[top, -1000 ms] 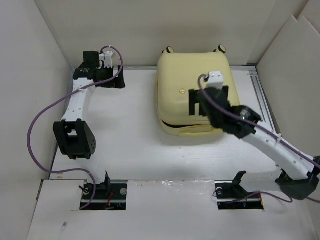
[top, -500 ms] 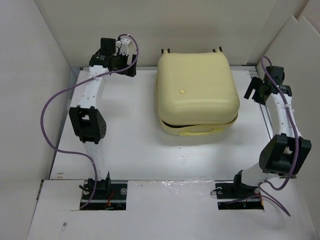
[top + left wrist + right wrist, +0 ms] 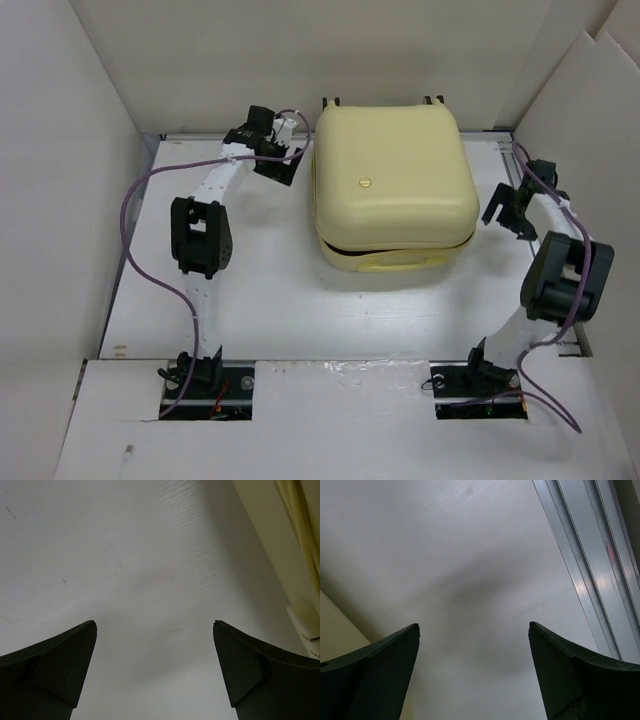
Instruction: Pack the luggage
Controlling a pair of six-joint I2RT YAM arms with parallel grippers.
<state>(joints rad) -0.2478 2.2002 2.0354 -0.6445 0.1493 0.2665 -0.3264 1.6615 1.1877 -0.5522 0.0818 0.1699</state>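
The luggage is a pale yellow hard-shell suitcase lying flat at the back middle of the table. Its lid is down, with a thin gap along the front edge and small wheels at the back. My left gripper is open and empty, low beside the suitcase's back left corner. The left wrist view shows it over bare table with the suitcase's side at the right. My right gripper is open and empty beside the suitcase's right side. In the right wrist view the shell shows at lower left.
White walls close in the table on the left, back and right. A metal rail runs along the table's right edge, close to my right gripper. Purple cables loop off both arms.
My right arm left the suitcase lid, swung out to the right and came down beside the suitcase's right side. My left arm moved right, to the suitcase's back left corner.
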